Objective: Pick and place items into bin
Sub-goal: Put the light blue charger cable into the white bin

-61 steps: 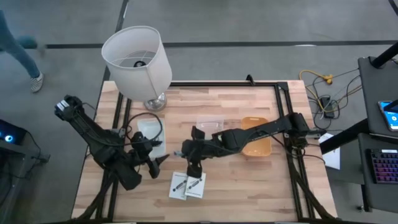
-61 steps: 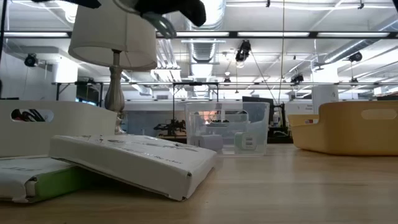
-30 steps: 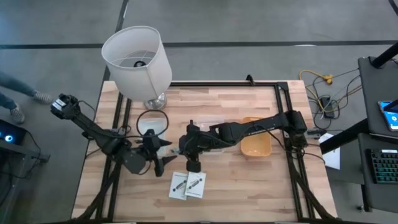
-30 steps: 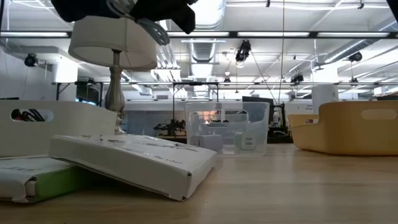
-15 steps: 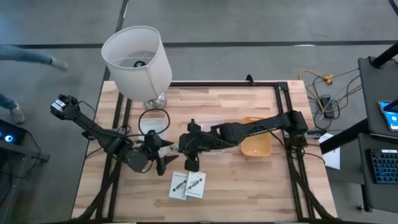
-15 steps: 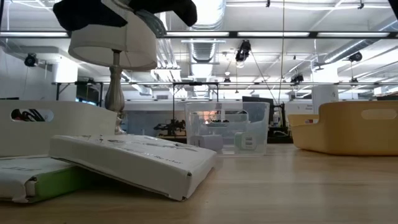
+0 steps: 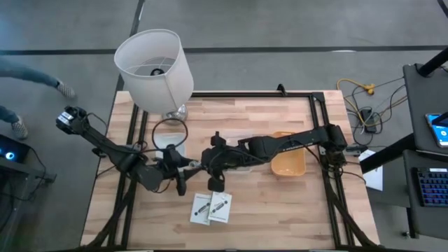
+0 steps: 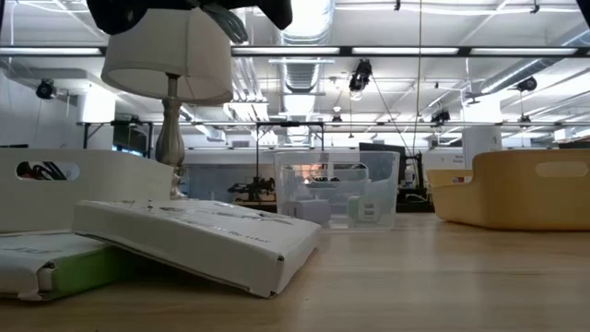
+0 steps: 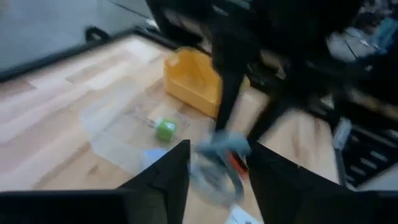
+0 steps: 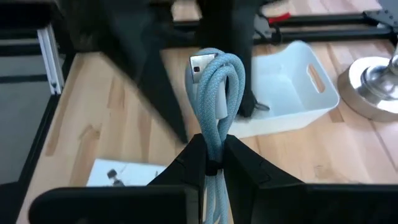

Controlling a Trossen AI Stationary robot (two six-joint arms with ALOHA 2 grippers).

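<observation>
A bundled light-blue cable (image 10: pixel 214 81) with a silver plug (image 10: pixel 200 62) is held up over the table's middle, and my right gripper (image 10: pixel 211 152) is shut on it. My left gripper (image 9: pixel 219 163) faces it from the table's left. Its fingers (image 9: pixel 169 177) stand on either side of the bundle's free end (image 9: pixel 219 148) with a gap showing. Two flat white packets (image 7: pixel 210 208) lie near the front edge. A white bin (image 10: pixel 280 93) sits below the left arm. A clear container holds a green piece (image 9: pixel 165 129). My right gripper pinches the cable bundle between its two fingers low on the coil (image 10: pixel 212 144). The looped end and plug stick out past the fingertips toward the table's left. The bundle is lifted clear of the table. Whether my left gripper's fingers touch the cable, I cannot tell.
A big white lamp (image 7: pixel 154 66) stands at the far left corner, with a thin black cable loop (image 7: pixel 170 129) beside its base. A yellow bin (image 7: pixel 288 162) sits right of centre, behind the right arm. The packets fill the low view's foreground (image 8: pixel 194 235).
My left gripper's fingers stood spread wide and have drawn closer together around the free end of the cable. My right gripper has held the cable almost still above the table.
</observation>
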